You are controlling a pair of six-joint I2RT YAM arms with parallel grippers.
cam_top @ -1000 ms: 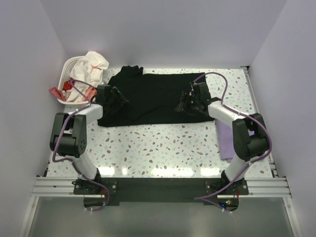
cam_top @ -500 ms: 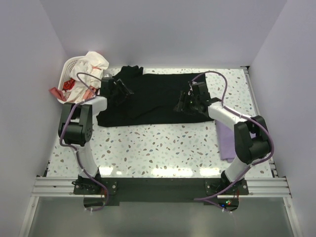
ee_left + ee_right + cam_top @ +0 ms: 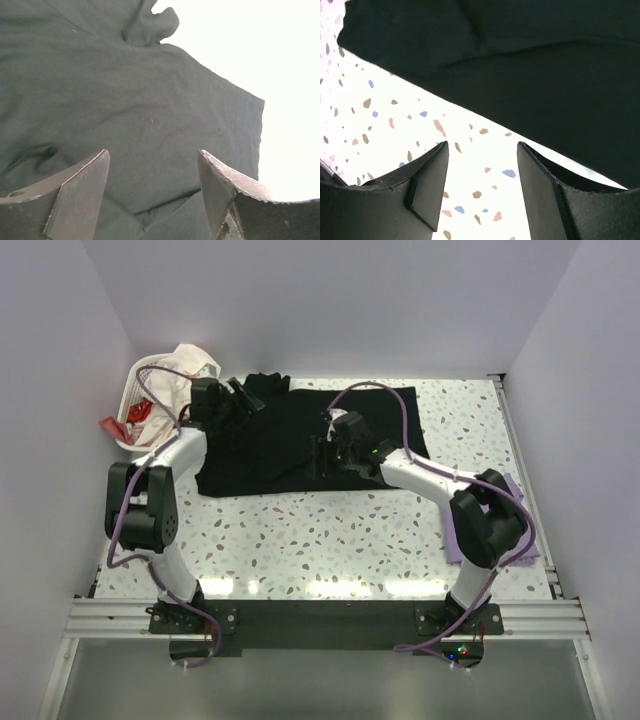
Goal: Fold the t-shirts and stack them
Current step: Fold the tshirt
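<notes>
Right end effector point(image 3: 325, 445) has swung leftward to the near hem of the black t-shirt point(image 3: 285, 440), part open, empty. Left end effector point(image 3: 243, 398), wide open and empty, has risen above the shirt, short of the far sleeve. Probably regripping for a fold.

Left hand point(image 3: 152, 156), right hand point(image 3: 481, 148), both spread

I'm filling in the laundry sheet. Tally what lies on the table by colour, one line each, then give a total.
Black t-shirt: 1
Purple t-shirt: 1
White basket: 1
Heap of clothes in the basket: 1, pieces too bunched to count apart
Total: 4
</notes>
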